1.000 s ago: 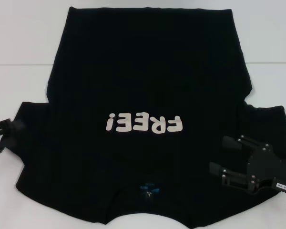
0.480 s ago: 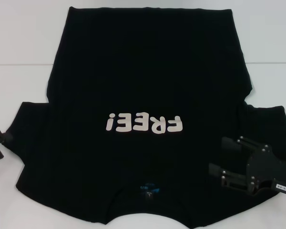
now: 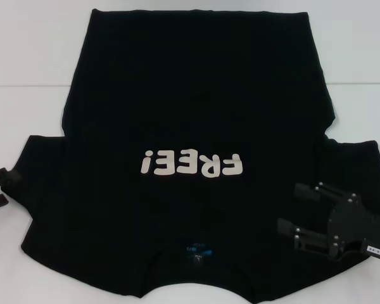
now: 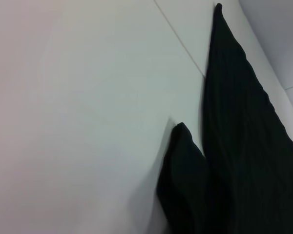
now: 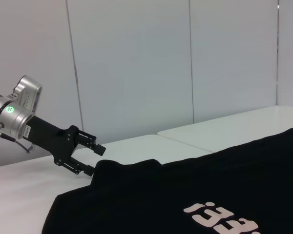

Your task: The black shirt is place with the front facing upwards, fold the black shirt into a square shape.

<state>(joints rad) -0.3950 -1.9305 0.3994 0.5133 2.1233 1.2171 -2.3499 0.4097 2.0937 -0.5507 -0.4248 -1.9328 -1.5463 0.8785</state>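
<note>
The black shirt [image 3: 196, 95] lies spread flat on the white table, front up, with the off-white "FREE!" print [image 3: 191, 165] in the middle and the blue neck label [image 3: 196, 250] near the front edge. My left gripper [image 3: 11, 188] is open at the outer edge of the shirt's left sleeve, low by the table. It also shows in the right wrist view [image 5: 96, 161], with its jaws apart just beside the sleeve edge. My right gripper [image 3: 290, 206] is open and empty, hovering over the shirt's right shoulder area. The left wrist view shows the sleeve tip [image 4: 185, 175].
The white table [image 3: 31, 57] surrounds the shirt on the left, right and far sides. A seam line [image 3: 25, 85] crosses it. White wall panels [image 5: 136, 63] stand behind the table.
My left gripper drew back to the left off the sleeve, then came a little way back toward the sleeve edge. The right gripper and the shirt have barely moved.
</note>
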